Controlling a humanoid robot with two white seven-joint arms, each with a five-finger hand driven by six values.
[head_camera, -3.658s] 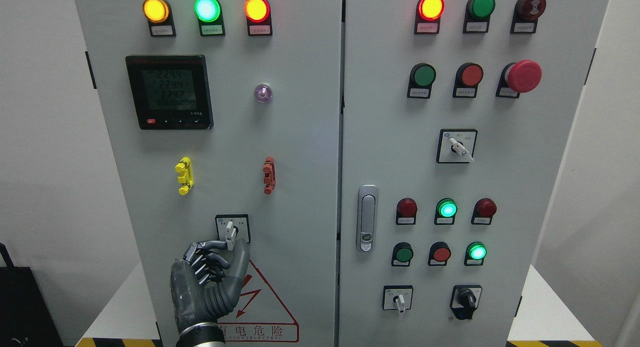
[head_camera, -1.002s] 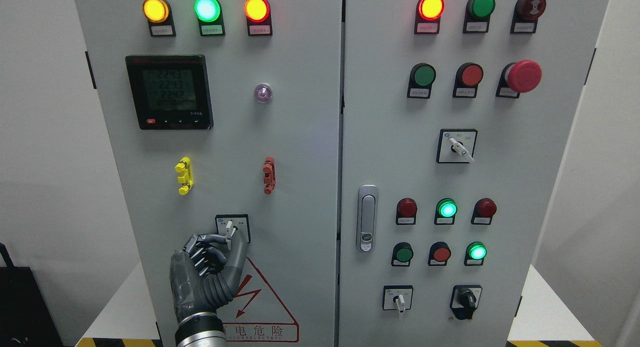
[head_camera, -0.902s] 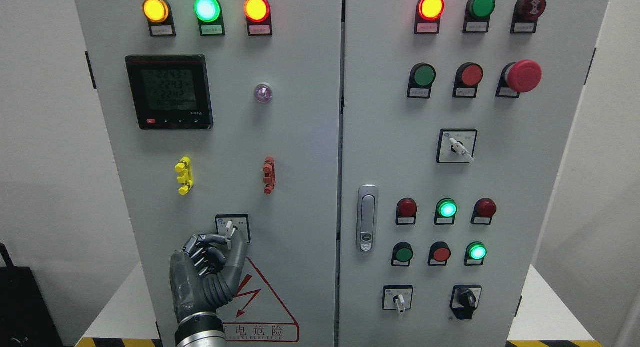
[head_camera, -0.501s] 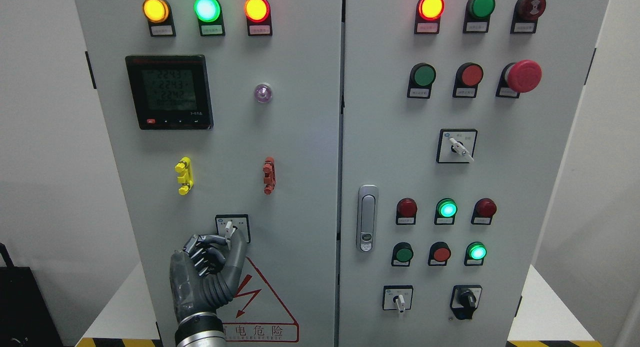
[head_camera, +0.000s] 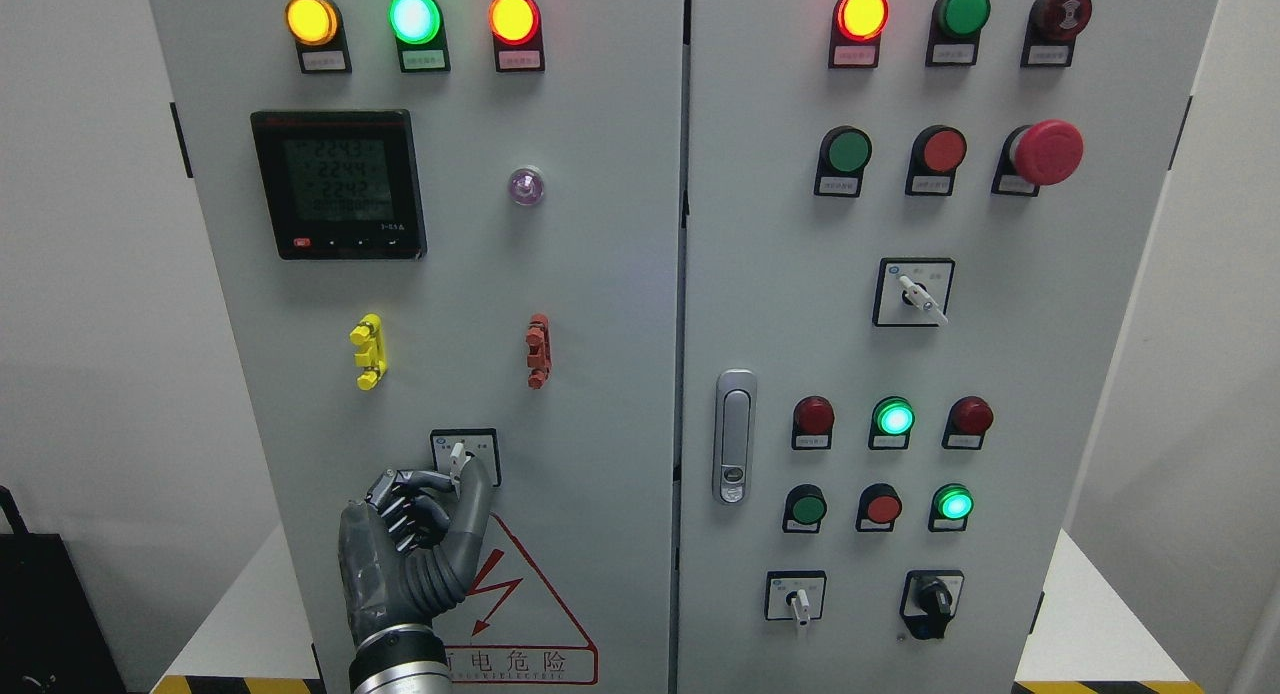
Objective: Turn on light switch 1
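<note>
The rotary light switch [head_camera: 465, 456] sits in a black-framed square low on the left cabinet door [head_camera: 600, 374]. Its white lever [head_camera: 456, 458] points roughly upward, tilted a little to the left. My left hand [head_camera: 448, 482] rises from the bottom edge and pinches the lever's lower part between thumb [head_camera: 477, 494] and index finger [head_camera: 418, 477]. The other fingers are curled below. The lever's base and the switch's lower half are hidden by the hand. The right hand does not show.
Lit indicator lamps [head_camera: 414, 17] and a digital meter [head_camera: 338, 184] are above. Yellow [head_camera: 368, 351] and red [head_camera: 538, 350] clips sit above the switch. The right door has a handle [head_camera: 735, 436], push buttons, a red mushroom button [head_camera: 1048, 152] and further rotary switches [head_camera: 912, 292].
Since the earliest frame my left hand has shifted slightly left and closed tighter on the lever, which now leans a little more to the left. Over the last second it is almost still.
</note>
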